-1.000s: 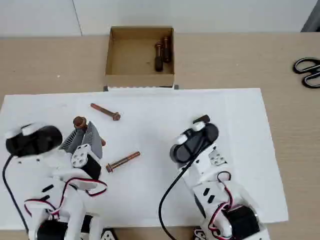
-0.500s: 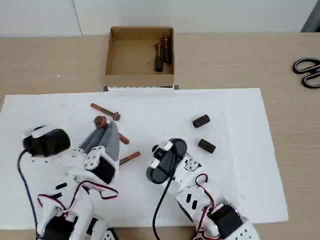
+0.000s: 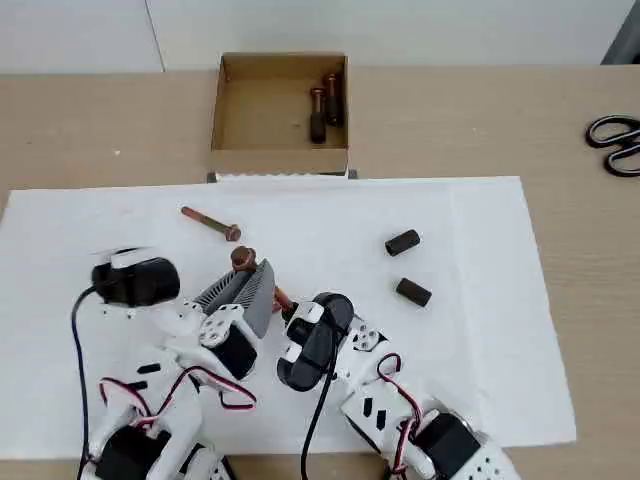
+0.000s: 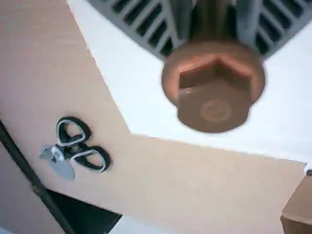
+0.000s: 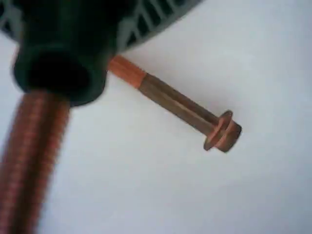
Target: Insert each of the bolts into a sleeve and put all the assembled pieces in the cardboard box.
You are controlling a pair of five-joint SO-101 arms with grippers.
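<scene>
Moved: both arms have swung in toward each other. The held bolt [image 3: 243,258] has come nearer the middle of the white paper [image 3: 480,350], and the right arm has slid over to meet it. The loose things lie where they were.
Held bolt: it is up off the paper in the left gripper [image 3: 248,275], which is clamped tight on its shaft. The six-sided head sticks out past the fingers.
Which way it points: its long line runs slantwise across the paper. The head faces the cardboard box [image 3: 280,160] side. The threaded tip aims at the right arm, toward the front edge.
Held sleeve: the right gripper [image 5: 73,22] squeezes the dark held sleeve [image 5: 56,68], with its open hole turned to the bolt's tip. The tip is right at the hole (I cannot tell if it is in yet).
Done: two assembled pieces [image 3: 318,115] lie side by side in the cardboard box.
Left to do: this pair must be joined and boxed. Then come two more pairs. The lying bolt [image 5: 180,109] rests just beside the grippers. The far bolt [image 3: 210,222] sits nearer the box. Two loose sleeves [image 3: 402,242] wait on the paper's other half, a little apart. I guess less than half is finished.
Farther out: scissors [image 3: 615,145] lie on the bare table [image 3: 450,120], well away.
</scene>
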